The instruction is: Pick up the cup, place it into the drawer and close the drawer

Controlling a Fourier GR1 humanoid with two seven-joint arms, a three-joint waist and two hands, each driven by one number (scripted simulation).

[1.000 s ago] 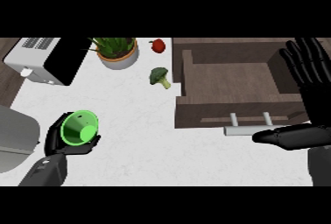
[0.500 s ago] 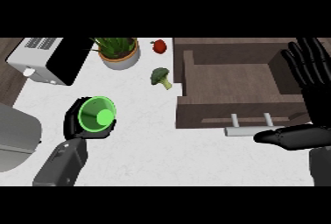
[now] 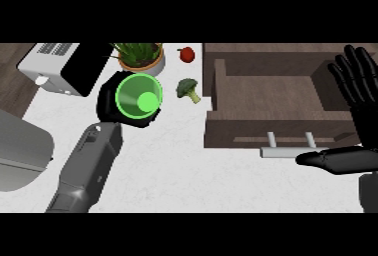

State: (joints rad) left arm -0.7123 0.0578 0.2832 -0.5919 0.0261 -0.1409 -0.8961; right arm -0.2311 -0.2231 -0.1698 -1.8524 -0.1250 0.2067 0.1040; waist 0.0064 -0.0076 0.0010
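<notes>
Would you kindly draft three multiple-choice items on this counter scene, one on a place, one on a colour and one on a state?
1. Where does the broccoli lie?
A. inside the drawer
B. on the counter between the cup and the drawer
C. on the toaster

2. What colour is the cup?
A. green
B. red
C. blue

3. What state is the drawer in?
A. shut
B. open with nothing in it
C. open with the cup inside

Key: 1 B, it lies on the white top left of the drawer wall; 2 A, its inside shows bright green in the left hand; 3 B, only the bare brown floor shows.
</notes>
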